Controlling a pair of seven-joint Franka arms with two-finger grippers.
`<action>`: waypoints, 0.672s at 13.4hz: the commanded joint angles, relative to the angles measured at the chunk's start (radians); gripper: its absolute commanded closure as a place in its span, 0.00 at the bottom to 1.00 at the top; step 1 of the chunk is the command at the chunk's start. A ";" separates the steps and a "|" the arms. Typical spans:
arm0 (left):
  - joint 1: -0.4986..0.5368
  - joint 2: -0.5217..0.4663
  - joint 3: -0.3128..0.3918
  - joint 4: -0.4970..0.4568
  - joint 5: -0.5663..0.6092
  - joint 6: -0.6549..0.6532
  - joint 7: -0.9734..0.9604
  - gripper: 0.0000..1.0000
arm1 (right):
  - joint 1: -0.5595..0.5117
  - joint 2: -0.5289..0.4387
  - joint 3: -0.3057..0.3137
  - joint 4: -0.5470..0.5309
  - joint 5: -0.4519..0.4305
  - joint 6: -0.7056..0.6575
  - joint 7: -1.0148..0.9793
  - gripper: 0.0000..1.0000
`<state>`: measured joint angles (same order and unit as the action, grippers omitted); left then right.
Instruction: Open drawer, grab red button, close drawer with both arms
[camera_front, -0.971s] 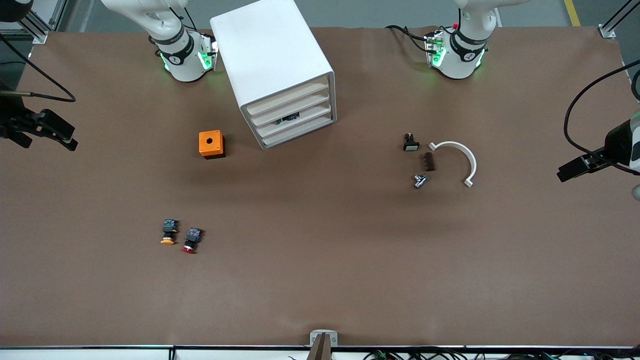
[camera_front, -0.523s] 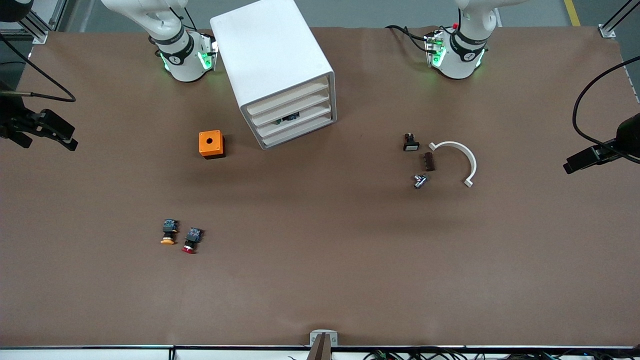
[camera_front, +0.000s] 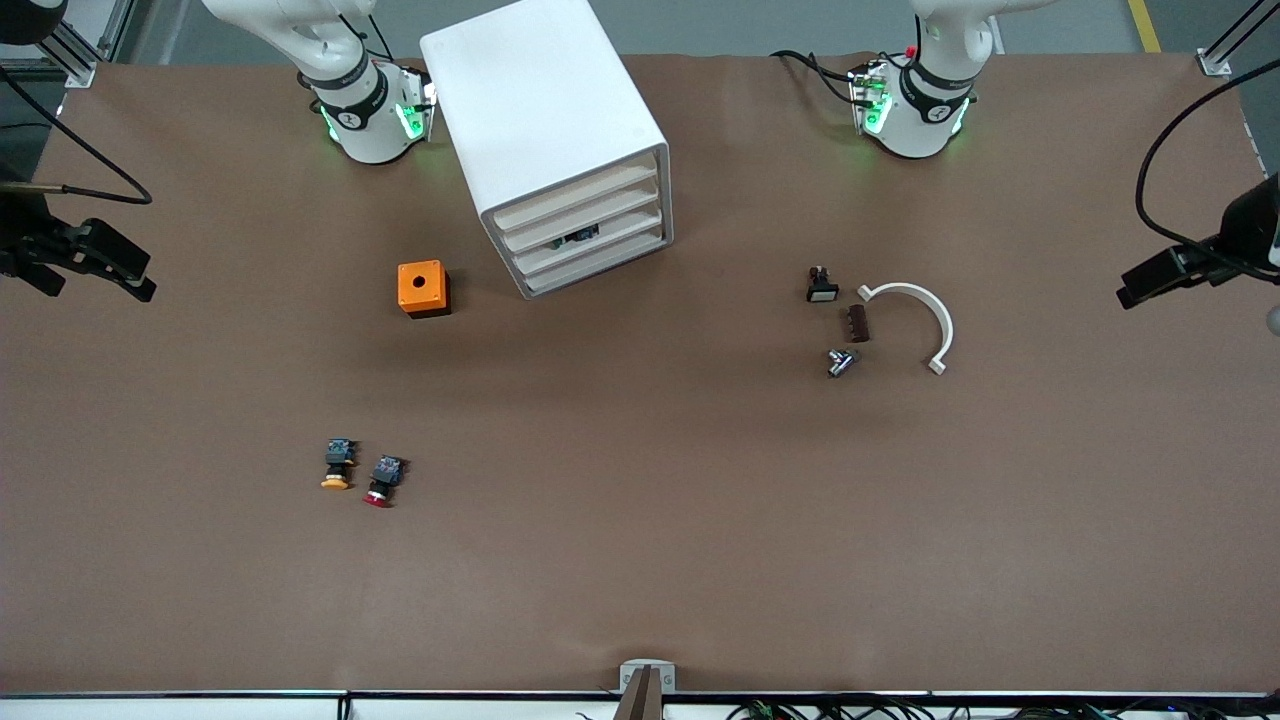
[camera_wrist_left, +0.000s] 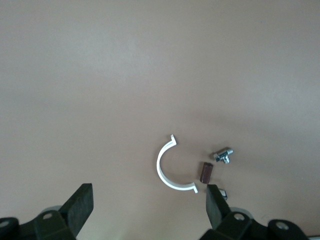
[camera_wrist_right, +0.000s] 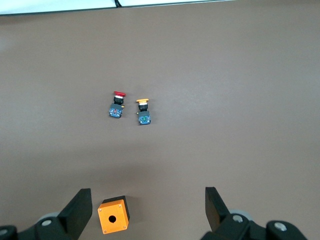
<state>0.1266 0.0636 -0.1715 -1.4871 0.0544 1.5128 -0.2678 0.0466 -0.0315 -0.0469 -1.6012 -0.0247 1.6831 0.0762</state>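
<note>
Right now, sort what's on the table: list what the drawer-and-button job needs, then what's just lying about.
Job:
- second drawer of the white cabinet, shut
- red-capped button
- left hand, open
- right hand, open

Lying about:
- orange-capped button
- orange cube
- white curved clip
- brown block
- metal fitting
- black switch

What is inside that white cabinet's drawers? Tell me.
All four drawers of the cabinet are shut. A small dark object peeks out at one drawer's front; the other contents are hidden.
</note>
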 joint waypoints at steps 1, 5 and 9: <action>-0.068 -0.125 0.069 -0.139 -0.019 0.012 0.025 0.01 | -0.021 -0.018 0.018 -0.017 -0.007 0.004 0.000 0.00; -0.097 -0.229 0.069 -0.257 -0.027 0.046 0.033 0.01 | -0.022 -0.019 0.018 -0.017 -0.007 0.004 -0.001 0.00; -0.099 -0.269 0.070 -0.286 -0.030 0.050 0.103 0.01 | -0.024 -0.019 0.019 -0.016 -0.007 0.001 -0.001 0.00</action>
<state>0.0356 -0.1620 -0.1182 -1.7360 0.0424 1.5391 -0.2143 0.0457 -0.0315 -0.0471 -1.6032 -0.0247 1.6831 0.0763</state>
